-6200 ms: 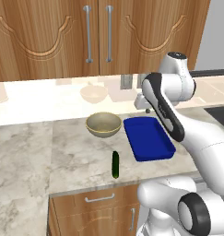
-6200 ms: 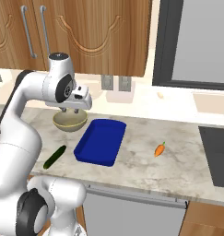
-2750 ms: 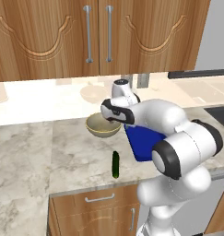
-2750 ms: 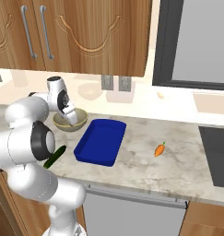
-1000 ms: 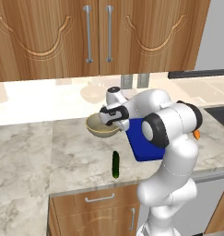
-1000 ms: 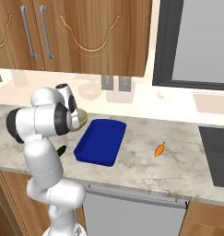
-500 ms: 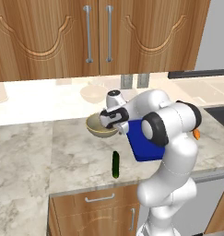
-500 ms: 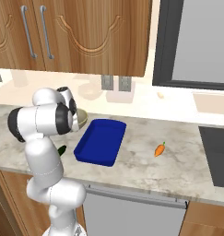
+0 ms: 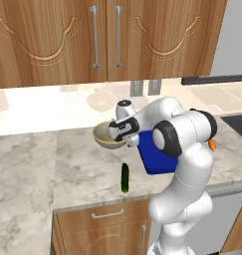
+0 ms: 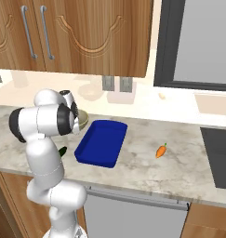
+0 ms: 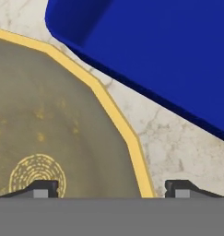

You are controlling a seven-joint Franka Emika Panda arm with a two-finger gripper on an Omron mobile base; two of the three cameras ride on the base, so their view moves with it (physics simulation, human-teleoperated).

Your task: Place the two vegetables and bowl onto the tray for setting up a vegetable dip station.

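Since 0.5 s ago the two-finger gripper [image 11: 111, 186] has dropped closer onto the round tan bowl [image 9: 107, 137], jaws apart astride its pale rim, gripping nothing yet; deep blue rectangular tray [image 10: 102, 142] sits just beside, mid-counter.

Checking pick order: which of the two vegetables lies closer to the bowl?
The cucumber, dark green, on the counter just in front of the bowl. The orange one lies on the far side of the blue tray.
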